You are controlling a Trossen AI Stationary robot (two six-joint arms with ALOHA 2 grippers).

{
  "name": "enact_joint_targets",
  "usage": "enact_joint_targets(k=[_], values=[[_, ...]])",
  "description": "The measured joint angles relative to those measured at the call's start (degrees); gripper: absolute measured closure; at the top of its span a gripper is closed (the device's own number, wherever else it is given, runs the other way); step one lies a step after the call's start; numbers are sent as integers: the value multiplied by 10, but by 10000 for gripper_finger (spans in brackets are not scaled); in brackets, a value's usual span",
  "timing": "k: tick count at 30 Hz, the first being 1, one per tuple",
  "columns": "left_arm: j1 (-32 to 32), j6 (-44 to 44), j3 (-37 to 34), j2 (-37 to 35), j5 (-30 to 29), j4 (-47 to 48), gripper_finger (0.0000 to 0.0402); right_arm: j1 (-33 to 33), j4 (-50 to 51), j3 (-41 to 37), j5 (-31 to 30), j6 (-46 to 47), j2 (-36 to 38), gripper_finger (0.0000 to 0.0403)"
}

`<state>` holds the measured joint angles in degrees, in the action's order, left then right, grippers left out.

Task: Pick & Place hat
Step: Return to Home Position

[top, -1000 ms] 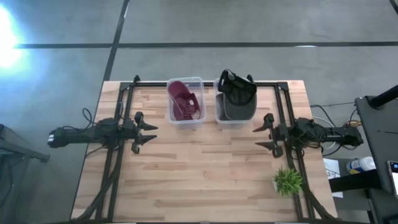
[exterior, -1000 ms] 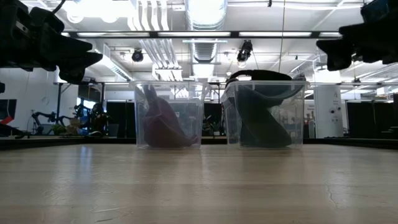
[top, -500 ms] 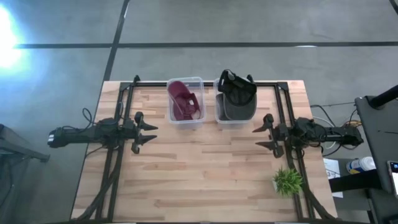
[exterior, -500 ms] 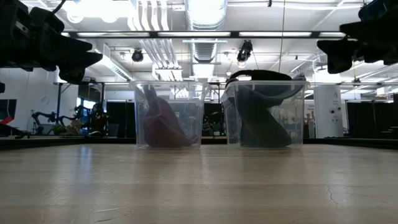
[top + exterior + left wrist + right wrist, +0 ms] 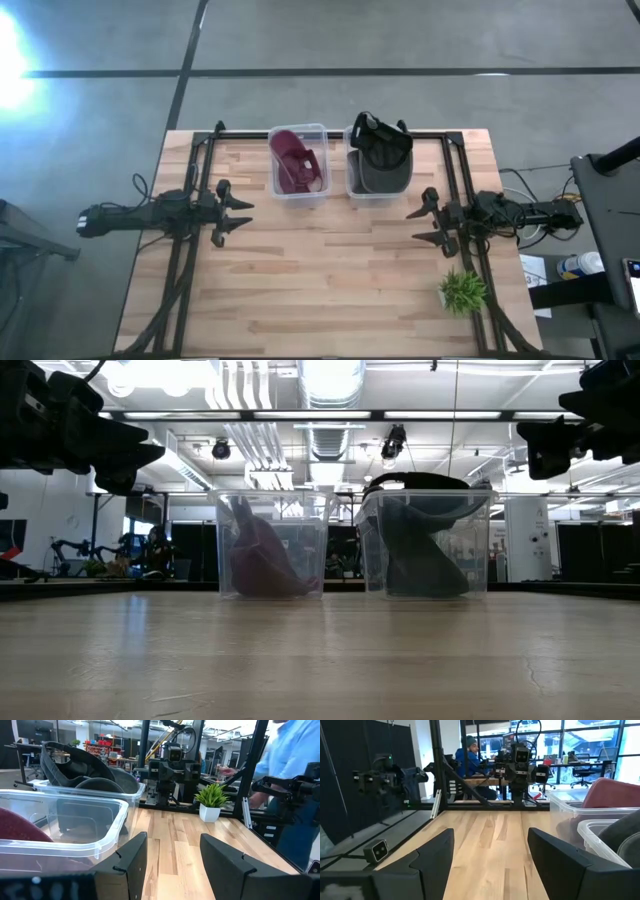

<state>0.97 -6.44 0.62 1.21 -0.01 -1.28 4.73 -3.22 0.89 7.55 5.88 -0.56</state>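
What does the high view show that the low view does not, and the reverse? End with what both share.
Only the high view: the potted plant on the right side of the table, the grey floor, and the arms' full length. Only the low view: the room's ceiling lights. Both: the left bin holding the red cap, plus the left gripper and right gripper, fingers open, flanking the bins.
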Motion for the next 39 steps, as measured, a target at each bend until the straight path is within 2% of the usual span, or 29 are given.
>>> enact_joint_targets(k=[39], values=[[0, 0, 0, 0, 0, 0, 225, 0, 0, 0, 0, 0, 0, 147]])
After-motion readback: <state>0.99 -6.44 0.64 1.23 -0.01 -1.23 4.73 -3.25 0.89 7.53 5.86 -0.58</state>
